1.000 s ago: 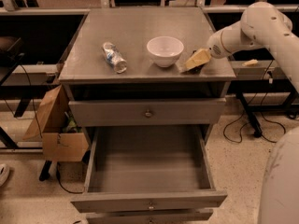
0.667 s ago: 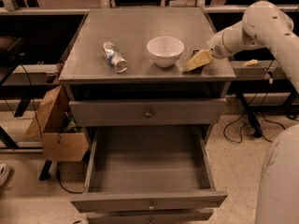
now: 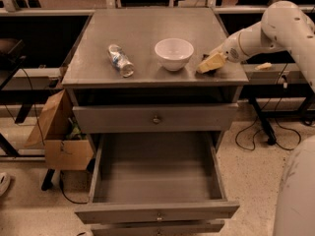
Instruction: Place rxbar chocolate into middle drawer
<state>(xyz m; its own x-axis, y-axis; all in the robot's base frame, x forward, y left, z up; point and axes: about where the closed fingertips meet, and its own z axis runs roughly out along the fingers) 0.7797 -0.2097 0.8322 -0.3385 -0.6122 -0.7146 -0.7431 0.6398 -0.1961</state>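
Observation:
My gripper is low over the right side of the cabinet top, just right of the white bowl, with its tan tips down at the surface. The rxbar chocolate shows only in part; it is the dark bar under the gripper. The middle drawer is pulled out wide open below, and its deep grey tray holds nothing.
A silver and blue can lies left of the bowl. The top drawer is shut, and the lowest drawer sits just under the open one. A cardboard box stands left of the cabinet. Cables lie on the floor at right.

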